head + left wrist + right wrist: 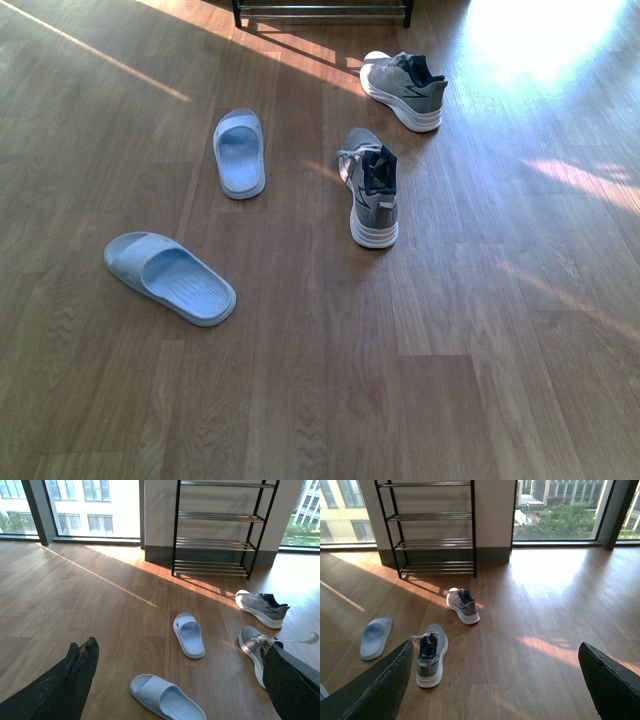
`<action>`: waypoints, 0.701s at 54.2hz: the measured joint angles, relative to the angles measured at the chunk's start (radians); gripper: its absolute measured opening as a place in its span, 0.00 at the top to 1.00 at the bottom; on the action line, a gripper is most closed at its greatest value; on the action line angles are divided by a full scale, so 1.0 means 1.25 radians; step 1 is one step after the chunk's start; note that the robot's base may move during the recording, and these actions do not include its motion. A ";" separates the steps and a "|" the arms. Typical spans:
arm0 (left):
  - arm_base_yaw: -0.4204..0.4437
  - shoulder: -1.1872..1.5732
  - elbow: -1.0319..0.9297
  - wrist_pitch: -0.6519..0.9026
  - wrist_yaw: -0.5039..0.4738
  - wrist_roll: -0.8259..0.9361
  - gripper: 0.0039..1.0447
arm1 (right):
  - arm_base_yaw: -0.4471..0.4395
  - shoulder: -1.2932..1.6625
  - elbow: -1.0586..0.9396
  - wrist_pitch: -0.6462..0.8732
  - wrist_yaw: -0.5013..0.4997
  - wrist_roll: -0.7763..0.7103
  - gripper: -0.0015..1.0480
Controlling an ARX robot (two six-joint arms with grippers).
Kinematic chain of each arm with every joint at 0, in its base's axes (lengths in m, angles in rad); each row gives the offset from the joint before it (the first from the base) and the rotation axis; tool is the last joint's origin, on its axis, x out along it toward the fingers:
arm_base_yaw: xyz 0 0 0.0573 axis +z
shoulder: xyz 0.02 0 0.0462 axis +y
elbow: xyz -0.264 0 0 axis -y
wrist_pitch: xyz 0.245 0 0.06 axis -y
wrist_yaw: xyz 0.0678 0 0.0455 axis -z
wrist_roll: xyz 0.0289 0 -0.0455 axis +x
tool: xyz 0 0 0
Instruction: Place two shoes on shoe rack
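Hovering above floor (480, 400): left pincer (180, 647), right pincer (496, 647) spread wide, empty; shoe rack (320, 12) at front view's top edge.

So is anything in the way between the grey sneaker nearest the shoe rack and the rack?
Nothing visible. Only bare wooden floor lies between that grey sneaker and the shoe rack. The other sneaker, the far slide sandal and the near slide sandal all lie farther from the rack.

text: none could be read | far sneaker (405, 88): dark side stripes, no letters made out | labels, numbers, signs: none legible
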 joint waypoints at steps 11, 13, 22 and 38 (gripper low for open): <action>0.000 0.000 0.000 0.000 0.000 0.000 0.09 | 0.000 0.000 0.000 0.000 0.000 0.000 0.09; 0.000 0.000 0.000 0.000 0.000 0.000 0.09 | 0.000 0.000 0.000 0.000 0.000 0.000 0.09; 0.000 0.000 0.000 0.000 0.000 0.000 0.09 | 0.000 0.000 0.000 0.000 0.000 0.000 0.09; 0.000 0.000 0.000 0.000 0.000 0.000 0.09 | 0.000 0.000 0.000 0.000 0.000 0.000 0.09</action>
